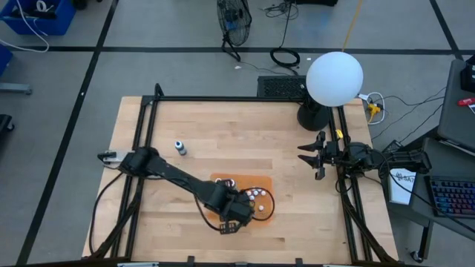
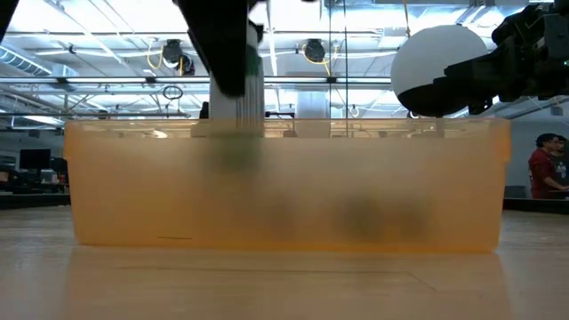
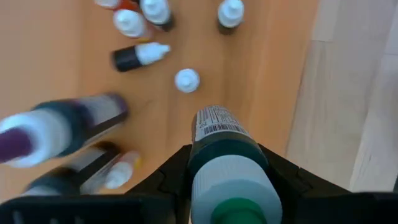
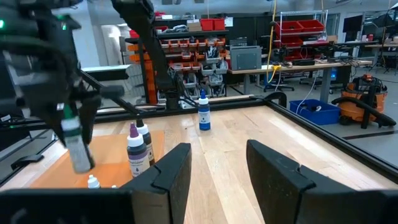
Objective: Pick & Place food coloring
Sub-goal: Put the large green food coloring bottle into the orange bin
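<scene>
Reaching over the orange tray [image 1: 263,180], left end effector [image 1: 236,215] gripping a seemingly green bottle [image 3: 225,152], right end effector [image 1: 312,156] parted, idle.

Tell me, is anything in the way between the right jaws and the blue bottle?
Nothing visible. Only bare table lies between the open right gripper and the blue bottle; the orange tray sits off to one side.

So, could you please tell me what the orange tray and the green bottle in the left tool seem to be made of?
Orange tray: probably translucent plastic, since blurred shapes show through its wall. Green bottle, gripped by the left tool: likely plastic, with a pale matte cap and a glossy printed barcode label.
</scene>
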You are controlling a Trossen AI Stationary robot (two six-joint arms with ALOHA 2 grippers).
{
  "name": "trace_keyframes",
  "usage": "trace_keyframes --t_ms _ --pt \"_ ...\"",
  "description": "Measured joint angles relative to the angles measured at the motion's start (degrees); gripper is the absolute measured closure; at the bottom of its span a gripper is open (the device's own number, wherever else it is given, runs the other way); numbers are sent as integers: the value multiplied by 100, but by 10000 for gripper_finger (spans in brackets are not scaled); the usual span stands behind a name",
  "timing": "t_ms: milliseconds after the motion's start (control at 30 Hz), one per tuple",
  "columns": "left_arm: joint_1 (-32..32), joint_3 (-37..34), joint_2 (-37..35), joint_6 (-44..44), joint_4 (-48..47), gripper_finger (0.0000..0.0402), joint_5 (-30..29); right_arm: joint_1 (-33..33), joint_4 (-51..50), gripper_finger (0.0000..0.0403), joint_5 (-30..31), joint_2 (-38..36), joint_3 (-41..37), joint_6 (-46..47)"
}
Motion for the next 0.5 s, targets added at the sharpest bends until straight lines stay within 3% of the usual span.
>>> trace_keyframes --t_ms 500 --pt "242 0 464 199 117 264 112 2 -2 259 -2 2 -1 -2"
